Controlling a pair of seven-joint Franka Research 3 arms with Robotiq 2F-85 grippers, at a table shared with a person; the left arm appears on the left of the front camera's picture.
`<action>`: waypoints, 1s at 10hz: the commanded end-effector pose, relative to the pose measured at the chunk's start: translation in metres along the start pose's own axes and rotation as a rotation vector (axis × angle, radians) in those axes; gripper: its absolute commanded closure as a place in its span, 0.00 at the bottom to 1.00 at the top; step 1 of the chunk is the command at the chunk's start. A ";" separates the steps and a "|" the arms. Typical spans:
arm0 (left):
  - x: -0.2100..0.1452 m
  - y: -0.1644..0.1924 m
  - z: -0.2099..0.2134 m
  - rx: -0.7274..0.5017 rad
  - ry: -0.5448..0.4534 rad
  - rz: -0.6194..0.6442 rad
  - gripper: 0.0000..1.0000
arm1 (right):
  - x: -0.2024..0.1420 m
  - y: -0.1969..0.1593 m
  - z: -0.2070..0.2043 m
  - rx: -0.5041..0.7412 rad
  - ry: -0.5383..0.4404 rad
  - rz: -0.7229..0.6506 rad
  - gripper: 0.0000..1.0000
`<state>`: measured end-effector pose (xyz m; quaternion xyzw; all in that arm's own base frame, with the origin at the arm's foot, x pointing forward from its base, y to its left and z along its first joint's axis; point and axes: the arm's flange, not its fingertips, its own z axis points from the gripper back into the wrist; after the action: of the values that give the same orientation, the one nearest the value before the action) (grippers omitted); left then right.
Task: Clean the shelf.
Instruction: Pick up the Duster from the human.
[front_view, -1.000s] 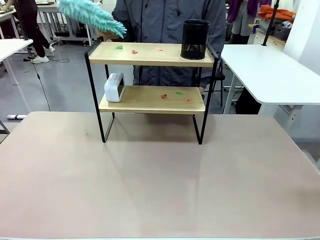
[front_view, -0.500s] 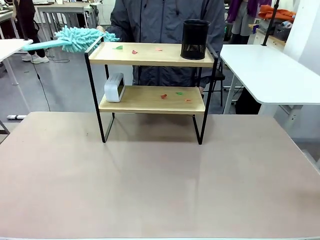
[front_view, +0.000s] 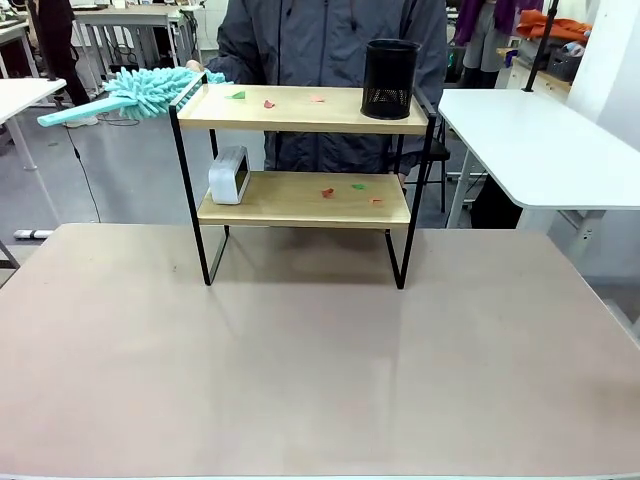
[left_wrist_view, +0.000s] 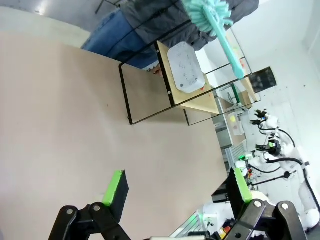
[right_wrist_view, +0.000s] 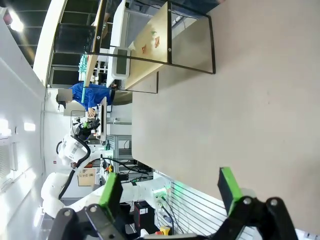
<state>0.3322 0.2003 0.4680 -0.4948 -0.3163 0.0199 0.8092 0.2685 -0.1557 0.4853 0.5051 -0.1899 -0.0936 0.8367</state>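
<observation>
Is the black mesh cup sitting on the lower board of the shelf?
No, the black mesh cup stands on the top board of the shelf, at its right end.

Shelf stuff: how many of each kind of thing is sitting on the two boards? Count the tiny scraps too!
Small coloured scraps: 6
Black mesh cup: 1
White box-shaped gadget: 1
Total on the shelf: 8
</observation>
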 end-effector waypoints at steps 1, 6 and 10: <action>0.068 -0.015 0.010 -0.035 0.022 0.086 0.00 | 0.002 0.001 -0.001 0.025 -0.010 0.026 0.00; 0.193 -0.025 -0.062 -0.058 0.099 0.233 0.00 | 0.002 0.001 -0.001 0.025 -0.010 0.026 0.00; 0.194 -0.020 -0.087 -0.075 0.158 0.253 0.00 | 0.002 0.001 -0.001 0.025 -0.010 0.026 0.00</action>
<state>0.5212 0.1963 0.5515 -0.5464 -0.2005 0.0661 0.8105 0.2680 -0.1559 0.4855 0.5057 -0.1895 -0.0928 0.8365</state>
